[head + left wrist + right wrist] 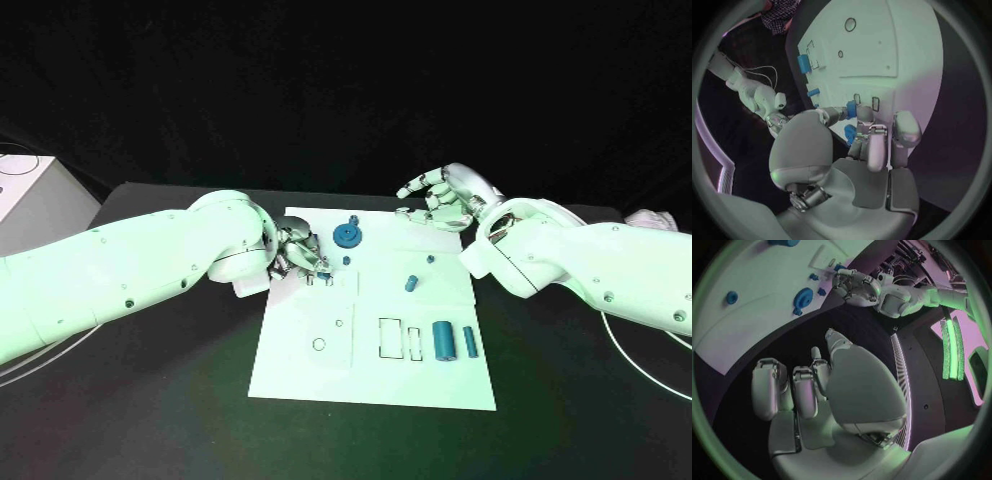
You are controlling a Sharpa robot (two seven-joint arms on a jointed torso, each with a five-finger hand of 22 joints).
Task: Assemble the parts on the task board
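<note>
The white task board (pixel 303 350) lies in the middle of the black table. My left hand (pixel 296 252) hovers over the board's left edge, close to two small slots (pixel 320 281). In the left wrist view its fingertips (pixel 868 116) pinch a small blue part (pixel 851 108). My right hand (pixel 447 197) hangs above the board's far right corner with its fingers apart and nothing in them. A blue gear (pixel 348 236) stands at the far middle of the board. Two blue cylinders (pixel 454 342) lie near the right edge, and a small blue peg (pixel 413 283) stands in the middle.
A white box (pixel 32 190) stands at the table's far left. A rectangular cut-out (pixel 389 338) and a round hole (pixel 319 344) mark the near half of the board. In the right wrist view my right hand (pixel 817 390) hangs over bare black table (pixel 773 347) beside the board (pixel 748 315).
</note>
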